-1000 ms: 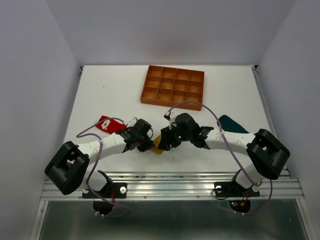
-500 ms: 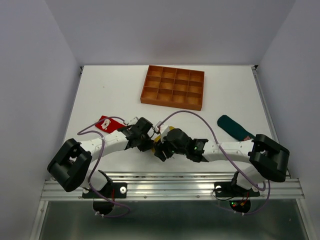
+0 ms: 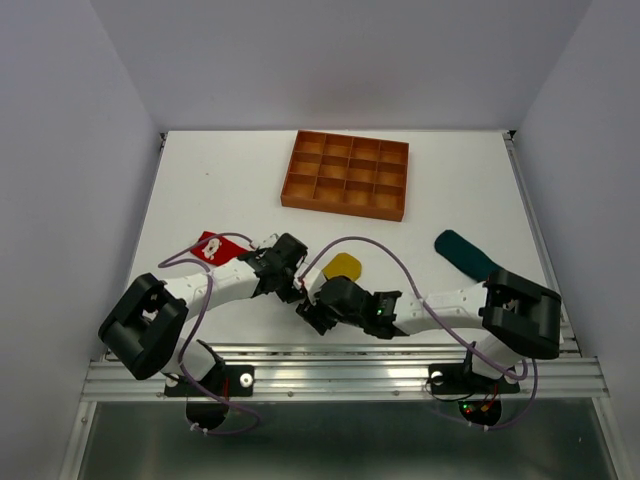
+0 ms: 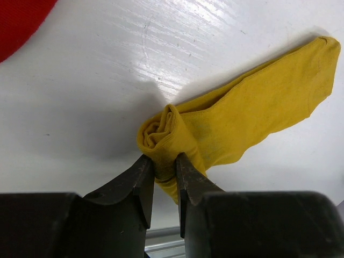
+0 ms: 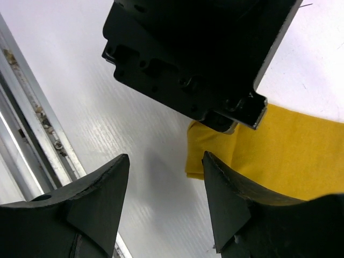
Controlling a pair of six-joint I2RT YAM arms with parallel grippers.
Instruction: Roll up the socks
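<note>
Although the yellow sock (image 4: 252, 107) has one end wound into a small coil, most of its length lies flat on the table (image 4: 80, 97), near the front edge between the two arms, so I judge the rolling of this sock as only begun. The left gripper (image 4: 165, 180) is clamped on the coiled end, with the fabric squeezed between its jaws. The right gripper (image 5: 166, 199) hangs just beside the same end with its jaws apart and nothing between them. The red sock (image 3: 222, 248) lies to the left and the dark teal sock (image 3: 465, 252) to the right, both apart from the yellow one and not rolled, so two whole socks are left to do. The orange-brown tray (image 3: 340, 207) stands at the far side. From above, the arms cover the coil and the grip, and the left arm hides part of the red sock. In the right wrist view the left gripper's body hides much of the yellow sock, so I cannot tell how tight the coil is.
</note>
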